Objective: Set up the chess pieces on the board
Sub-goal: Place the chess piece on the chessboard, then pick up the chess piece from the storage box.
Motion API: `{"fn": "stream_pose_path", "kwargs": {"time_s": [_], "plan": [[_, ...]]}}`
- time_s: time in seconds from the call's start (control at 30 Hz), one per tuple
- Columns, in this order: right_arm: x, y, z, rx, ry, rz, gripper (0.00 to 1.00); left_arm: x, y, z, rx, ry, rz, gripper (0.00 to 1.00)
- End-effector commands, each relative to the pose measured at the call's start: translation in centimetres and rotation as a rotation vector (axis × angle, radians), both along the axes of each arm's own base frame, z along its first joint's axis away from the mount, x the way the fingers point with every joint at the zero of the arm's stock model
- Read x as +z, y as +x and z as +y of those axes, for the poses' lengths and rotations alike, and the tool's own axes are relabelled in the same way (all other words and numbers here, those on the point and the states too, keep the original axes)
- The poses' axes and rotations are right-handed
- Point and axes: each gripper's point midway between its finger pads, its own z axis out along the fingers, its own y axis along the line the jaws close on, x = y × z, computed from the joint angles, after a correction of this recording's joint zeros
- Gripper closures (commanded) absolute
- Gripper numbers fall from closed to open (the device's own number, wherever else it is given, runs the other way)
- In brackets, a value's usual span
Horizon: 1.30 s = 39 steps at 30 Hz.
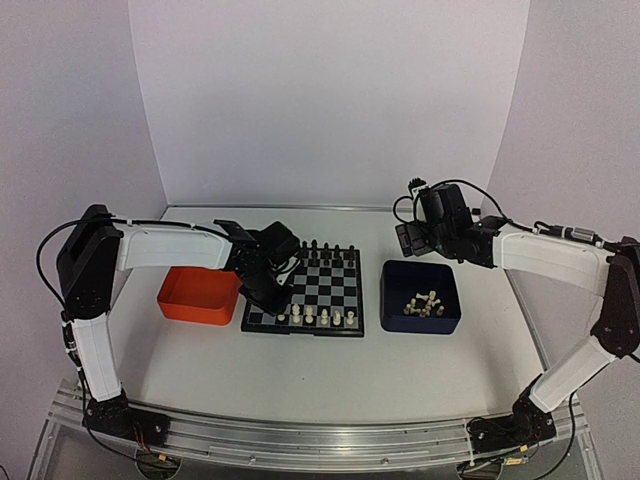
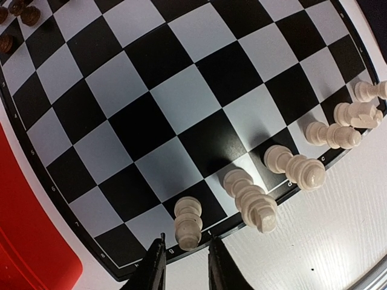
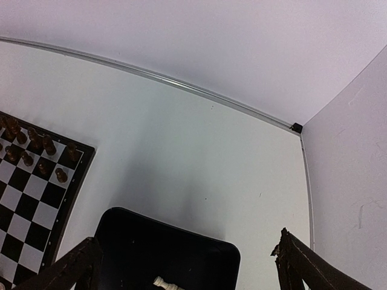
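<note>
The board lies at the table's middle. Several cream-white chess pieces stand along its near row; in the left wrist view they form a row at the board's edge. My left gripper hangs low over the near-left corner, open. Its fingertips stand on either side of the end piece with a small gap on each side. More cream pieces lie in the dark blue tray. My right gripper is wide open and empty above that tray's far edge; one piece shows below it.
An orange tray sits against the board's left side and shows as a red edge in the left wrist view. Black pieces fill the board's far rows and also show in the right wrist view. White walls enclose the table.
</note>
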Motion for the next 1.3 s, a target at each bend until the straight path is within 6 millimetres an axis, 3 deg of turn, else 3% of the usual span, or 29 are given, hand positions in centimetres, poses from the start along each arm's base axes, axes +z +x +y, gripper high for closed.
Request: {"fn": "stream_pose_path", "kwargs": {"time_s": [0.0,0.2,0.4,0.53,0.57,0.6,0.63,0.87,1.0,1.13,1.27], "plan": [[1.9,0.2,-0.2,-0.012,0.019,-0.050,0.04,1.4,0.9,-0.8,-0.006,-0.015,-0.038,0.73],[1.9,0.3,-0.1,-0.007,0.017,-0.050,0.04,3.1,1.4,-0.9,0.011,-0.035,-0.077,0.66],[2.3,0.2,0.0,0.002,0.030,-0.055,0.04,7.3,1.9,-0.4,0.043,-0.071,-0.153,0.56],[2.7,0.0,0.1,0.009,0.040,-0.061,0.04,11.5,2.6,0.7,0.092,-0.096,-0.246,0.32],[2.8,-0.1,0.0,0.010,0.043,-0.063,0.03,12.8,2.7,1.0,0.107,-0.117,-0.274,0.23],[2.9,-0.2,-0.1,0.009,0.043,-0.063,0.03,13.9,2.9,1.1,0.122,-0.134,-0.299,0.08],[3.0,-0.3,-0.2,0.007,0.044,-0.064,0.03,14.9,3.1,1.3,0.138,-0.152,-0.323,0.01],[2.6,-1.7,-1.8,-0.042,0.021,0.007,0.02,22.0,5.9,1.6,0.261,-0.306,-0.514,0.00],[0.6,-3.6,-1.9,-0.023,0.043,0.177,0.02,24.9,8.3,1.4,0.263,-0.446,-0.580,0.00],[-2.1,-5.5,-3.2,0.007,0.054,0.393,0.03,25.2,10.9,1.4,0.246,-0.571,-0.542,0.00],[-4.5,-6.8,-4.4,0.118,0.064,0.547,0.06,23.8,11.9,0.4,0.219,-0.582,-0.516,0.00]]}}
